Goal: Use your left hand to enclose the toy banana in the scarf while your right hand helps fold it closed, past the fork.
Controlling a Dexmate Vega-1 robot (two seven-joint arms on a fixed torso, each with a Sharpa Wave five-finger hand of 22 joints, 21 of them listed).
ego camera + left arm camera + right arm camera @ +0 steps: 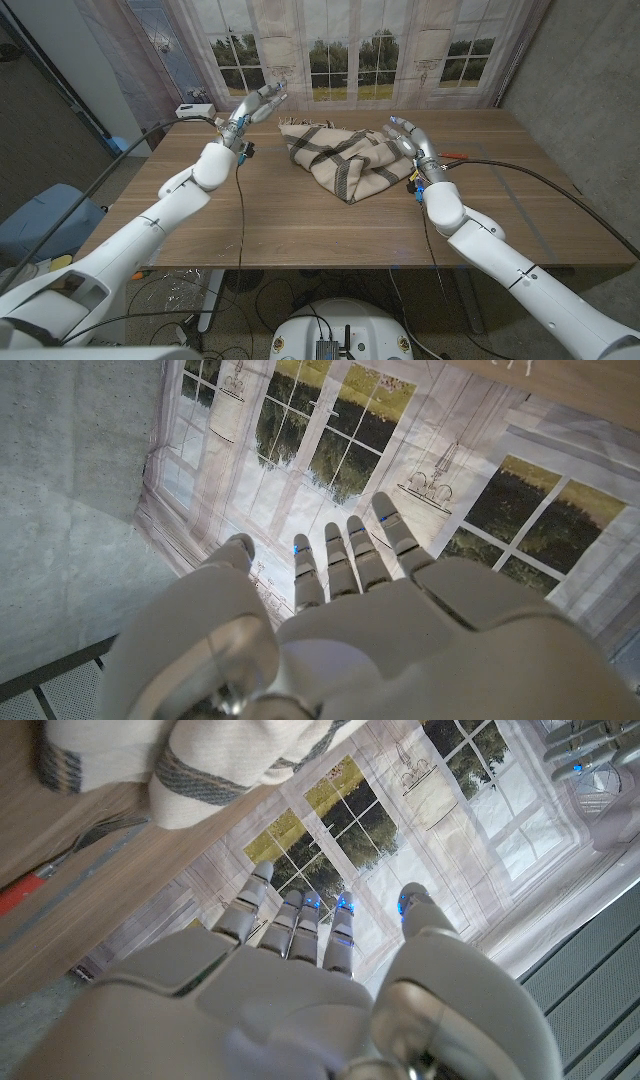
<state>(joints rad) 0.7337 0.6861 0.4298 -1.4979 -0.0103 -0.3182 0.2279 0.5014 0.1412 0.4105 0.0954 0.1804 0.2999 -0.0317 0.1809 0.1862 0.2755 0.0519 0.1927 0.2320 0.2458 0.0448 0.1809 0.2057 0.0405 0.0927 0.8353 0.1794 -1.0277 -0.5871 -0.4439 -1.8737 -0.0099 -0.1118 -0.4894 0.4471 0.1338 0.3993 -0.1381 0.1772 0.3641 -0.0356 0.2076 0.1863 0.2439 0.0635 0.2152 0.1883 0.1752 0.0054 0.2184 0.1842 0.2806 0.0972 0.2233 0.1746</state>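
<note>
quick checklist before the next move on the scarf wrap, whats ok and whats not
1. Scarf bundled into a heap on the table: ok.
2. Toy banana enclosed: cannot tell, no banana shows outside the folds.
3. Left hand free, fingers apart, raised beside the scarf's left end: ok.
4. Right hand empty, at the scarf's right edge: ok; whether it touches the cloth: cannot tell.
5. Fork with red handle lies apart from the scarf on its right: ok.

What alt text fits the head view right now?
A cream plaid scarf lies bunched mid-table. The left hand hovers open beside it, and the right hand is open at its other edge, with a red-handled fork just beyond.
</note>
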